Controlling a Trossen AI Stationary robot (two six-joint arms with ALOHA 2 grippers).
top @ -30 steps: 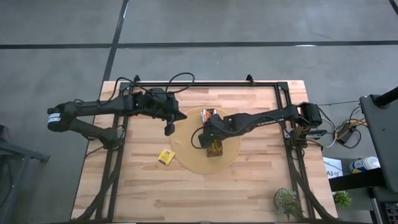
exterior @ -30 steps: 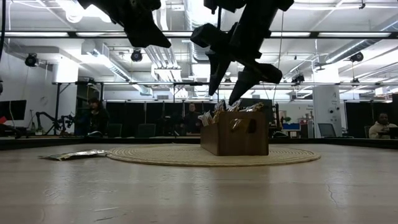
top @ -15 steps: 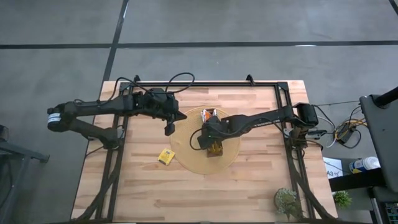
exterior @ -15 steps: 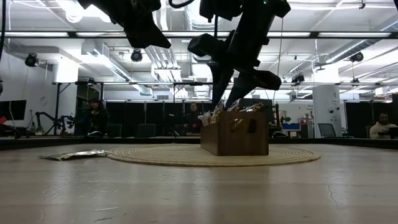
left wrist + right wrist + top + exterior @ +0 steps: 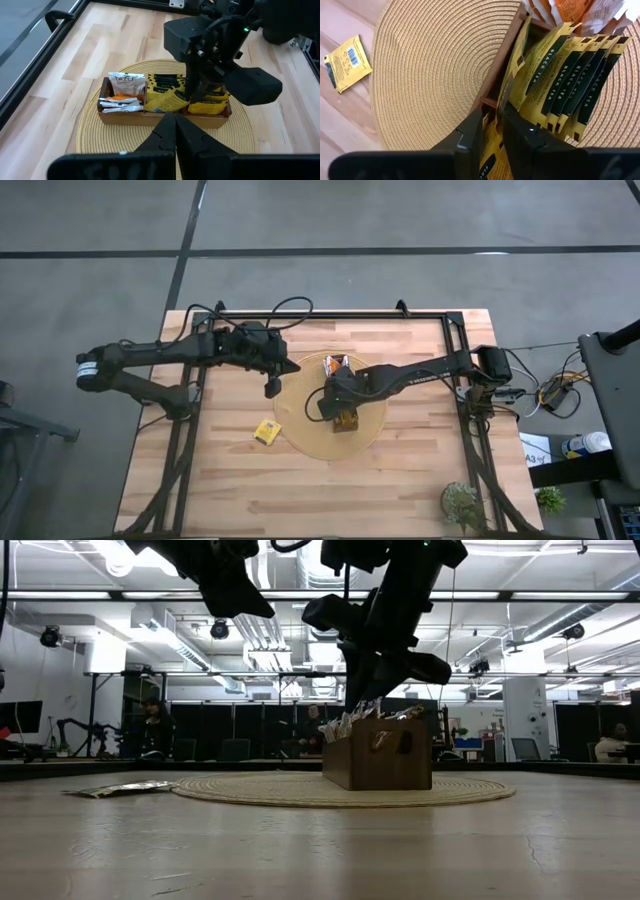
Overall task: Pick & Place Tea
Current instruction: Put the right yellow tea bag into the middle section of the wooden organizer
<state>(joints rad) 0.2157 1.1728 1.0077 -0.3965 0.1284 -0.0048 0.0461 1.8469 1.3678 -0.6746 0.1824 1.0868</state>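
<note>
Wooden slat table [image 5: 400,470], pale planks, black frame rails [image 5: 330,315] along its edges. Round woven straw mat [image 5: 300,430] at centre; dark-brown wooden tray [image 5: 378,765] stands on it, partitioned into compartments. Small potted plant [image 5: 462,502] at the table's near right corner. Cables [image 5: 290,308] loop over the far rail. Grey floor [image 5: 400,220] with dark seams around. Low view: open workshop, ceiling ducts [image 5: 265,635], seated people [image 5: 155,730] far behind.

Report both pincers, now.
Left pincer: shut, empty, waiting beside the mat.
Right pincer: in the tray, closing on a yellow sachet; firm grip cannot be told.
</note>
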